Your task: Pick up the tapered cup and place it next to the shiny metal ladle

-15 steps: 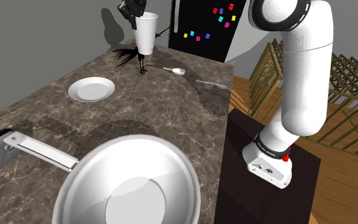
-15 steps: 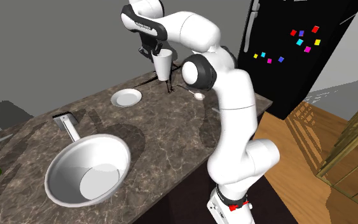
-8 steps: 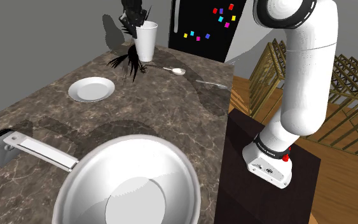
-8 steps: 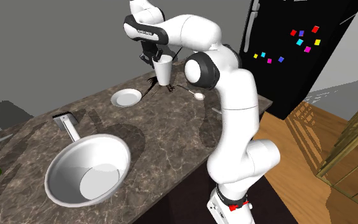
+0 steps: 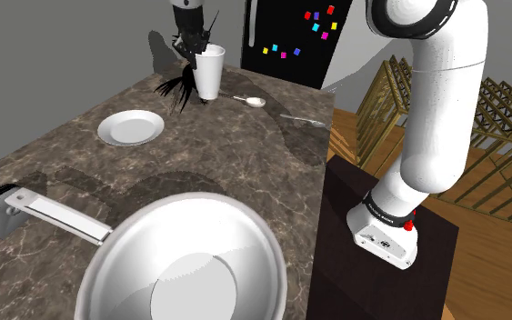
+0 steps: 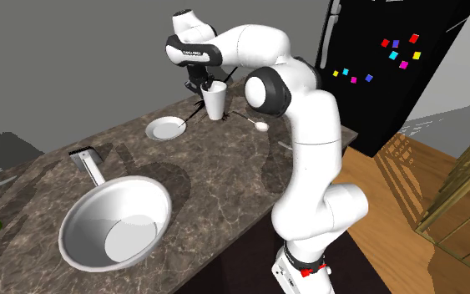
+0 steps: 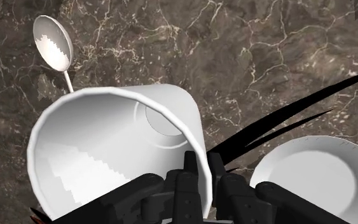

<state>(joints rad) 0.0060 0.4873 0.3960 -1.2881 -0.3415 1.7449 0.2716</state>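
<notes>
Bench [image 5: 245, 155] rundown from the near end, going by the shoulder view: a big white pan [image 5: 185, 264] sits closest to us, then a small white plate [image 5: 131, 127] further along. Both are well apart from the action.

Way down at the far end is the tapered cup [image 5: 210, 75], plain white and upright, with the jaws clamped on its rim wall. The wrist view makes that clear: one finger is inside the cup [image 7: 117, 146] and one outside, with the wall pinched between them. The ladle [image 5: 254, 102] lies just beside the cup, on the shoulder view's right, and looks pale rather than shiny in this render. Behind it all stands a black fridge [image 5: 290, 41] with coloured magnets.

We'd say this is the set-down, so nearly the end of the job. We can't tell if the base is touching the bench or hanging just over it. Our advice:
- Go the last bit straight down and slow.
- Keep the cup upright and don't drift toward the ladle's handle.
- Only let go once the base sits flat.
- Lift straight up afterwards, since that inner finger could catch the rim and tip the cup onto the ladle.
</notes>
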